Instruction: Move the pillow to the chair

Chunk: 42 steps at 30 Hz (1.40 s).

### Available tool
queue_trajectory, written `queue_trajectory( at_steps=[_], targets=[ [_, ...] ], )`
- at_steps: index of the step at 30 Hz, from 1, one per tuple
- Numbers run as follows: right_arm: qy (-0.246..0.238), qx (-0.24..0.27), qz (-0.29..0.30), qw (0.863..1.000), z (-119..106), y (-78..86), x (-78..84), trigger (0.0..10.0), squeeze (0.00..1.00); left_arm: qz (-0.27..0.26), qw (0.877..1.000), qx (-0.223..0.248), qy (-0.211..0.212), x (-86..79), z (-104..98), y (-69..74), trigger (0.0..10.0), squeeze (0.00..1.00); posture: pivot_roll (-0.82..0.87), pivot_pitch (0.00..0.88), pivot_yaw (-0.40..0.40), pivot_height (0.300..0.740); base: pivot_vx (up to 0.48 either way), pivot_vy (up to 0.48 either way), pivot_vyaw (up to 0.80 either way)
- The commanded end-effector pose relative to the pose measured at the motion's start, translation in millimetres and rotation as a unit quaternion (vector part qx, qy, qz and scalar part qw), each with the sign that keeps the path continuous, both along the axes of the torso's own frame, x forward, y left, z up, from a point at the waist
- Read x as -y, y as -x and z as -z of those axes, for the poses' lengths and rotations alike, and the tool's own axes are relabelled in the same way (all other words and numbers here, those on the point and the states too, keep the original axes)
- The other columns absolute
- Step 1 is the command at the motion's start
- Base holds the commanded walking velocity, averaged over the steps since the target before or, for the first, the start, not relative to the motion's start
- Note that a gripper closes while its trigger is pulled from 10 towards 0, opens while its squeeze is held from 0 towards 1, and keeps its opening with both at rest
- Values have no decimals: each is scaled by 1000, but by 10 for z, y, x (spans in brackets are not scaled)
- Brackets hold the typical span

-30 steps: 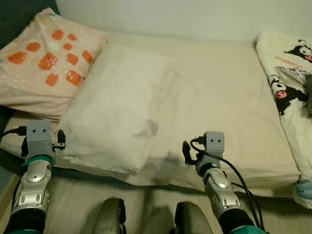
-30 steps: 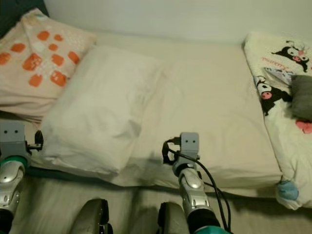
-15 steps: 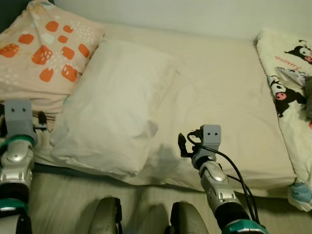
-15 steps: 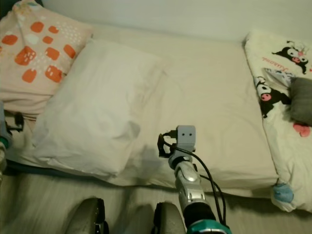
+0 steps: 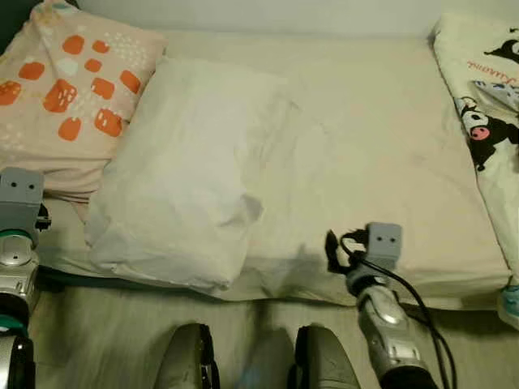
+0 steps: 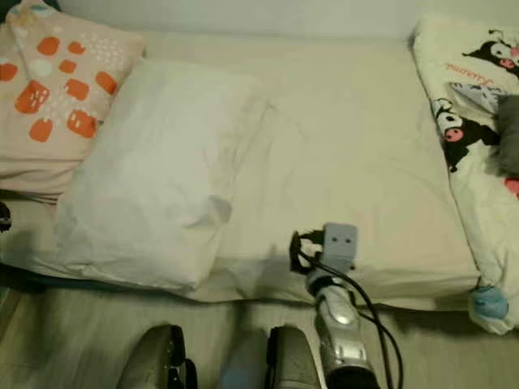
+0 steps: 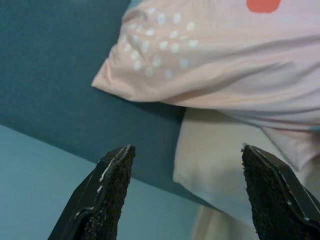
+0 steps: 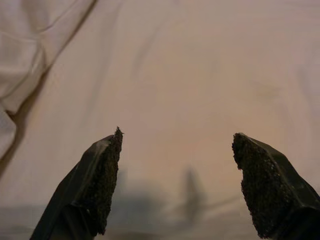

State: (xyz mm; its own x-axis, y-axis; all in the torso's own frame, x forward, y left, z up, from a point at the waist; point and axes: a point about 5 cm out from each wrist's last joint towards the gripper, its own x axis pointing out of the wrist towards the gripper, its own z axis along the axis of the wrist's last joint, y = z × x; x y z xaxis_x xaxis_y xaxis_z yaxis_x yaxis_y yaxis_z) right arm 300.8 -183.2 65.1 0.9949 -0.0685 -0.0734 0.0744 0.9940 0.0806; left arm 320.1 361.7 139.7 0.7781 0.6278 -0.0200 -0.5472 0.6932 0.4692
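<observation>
The white pillow (image 5: 182, 174), centre-left on the bed (image 5: 381, 154), looks soft, light and floppy. Both the left claw (image 7: 192, 192) and right claw (image 8: 175, 182) are released; pinching opposite lower corners seems best.

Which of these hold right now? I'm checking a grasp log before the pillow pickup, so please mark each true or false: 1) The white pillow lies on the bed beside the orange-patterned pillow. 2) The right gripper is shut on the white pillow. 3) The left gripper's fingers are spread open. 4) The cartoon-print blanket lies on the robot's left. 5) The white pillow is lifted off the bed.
1) True: the white pillow lies on the bed beside the orange-patterned pillow.
2) False: the right gripper is open over bare sheet, holding nothing.
3) True: the left gripper is open, near the bed's edge.
4) False: the cartoon-print blanket lies on the robot's right.
5) False: it rests on the bed.
</observation>
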Motion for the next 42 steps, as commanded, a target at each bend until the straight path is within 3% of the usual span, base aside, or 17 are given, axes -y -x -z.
queue_trajectory(
  at_steps=[1,4,7,13,21,24,26,28,29,30,32,33,35,37,38,39,42],
  targets=[
    [-9,-5,2,1000,26,63,18,10000,0,1,999,4,36,-44,40,38,10000,0,-69,210,78,634,0,0,0],
    [-12,2,-2,1000,-12,97,33,10000,0,39,996,6,75,63,82,-27,10000,0,-78,220,69,634,0,0,0],
    [-9,3,-20,1000,-51,137,-1,10000,0,108,986,-9,129,336,223,-135,10000,0,-95,236,45,634,0,0,0],
    [1,1,-45,999,-108,156,-37,10000,0,134,980,-21,145,491,340,-154,10000,0,-119,266,3,634,0,0,0],
    [18,-16,-70,997,-137,185,29,10000,0,135,981,-32,134,349,383,-38,10000,0,-119,285,-62,634,0,0,0],
    [22,-20,-77,997,-148,184,16,10000,0,158,972,-38,169,371,439,-19,10000,0,-123,289,-82,634,0,0,0],
    [24,-23,-82,996,-152,176,6,10000,0,211,949,-46,230,581,550,-60,10000,0,-121,289,-90,634,0,0,0],
    [24,-25,-83,996,-155,177,4,10000,0,227,941,-46,248,652,579,-74,10000,0,-120,289,-91,634,0,0,0],
    [25,-25,-84,996,-161,173,0,10000,0,255,922,-44,288,798,620,-109,10000,0,-121,288,-91,634,0,0,0],
    [25,-25,-84,996,-161,173,0,10000,0,255,922,-44,288,798,620,-109,10000,0,-121,288,-91,634,0,0,0],
    [25,-26,-85,996,-172,169,-3,10000,0,292,894,-38,337,984,661,-148,10000,0,-121,288,-91,634,0,0,0],
    [25,-26,-85,996,-172,169,-3,10000,0,292,894,-38,337,984,661,-148,10000,0,-121,288,-91,634,0,0,0],
    [25,-20,-77,997,-211,135,23,10000,0,398,820,-36,410,1591,697,-253,10000,0,-112,277,-66,634,0,0,0],
    [24,-13,-66,997,-248,108,52,10000,0,461,766,-26,447,2027,661,-299,10000,0,-107,272,-54,634,0,0,0],
    [23,-12,-63,998,-257,101,60,10000,0,471,756,-22,453,2110,646,-306,10000,0,-107,272,-54,634,0,0,0],
    [23,-12,-63,998,-257,101,60,10000,0,471,756,-22,453,2110,646,-306,10000,0,-107,272,-54,634,0,0,0],
    [20,-6,-43,999,-296,54,127,10000,0,540,683,-6,491,2521,555,-289,10000,0,-96,264,-29,634,0,0,0]
  ],
)
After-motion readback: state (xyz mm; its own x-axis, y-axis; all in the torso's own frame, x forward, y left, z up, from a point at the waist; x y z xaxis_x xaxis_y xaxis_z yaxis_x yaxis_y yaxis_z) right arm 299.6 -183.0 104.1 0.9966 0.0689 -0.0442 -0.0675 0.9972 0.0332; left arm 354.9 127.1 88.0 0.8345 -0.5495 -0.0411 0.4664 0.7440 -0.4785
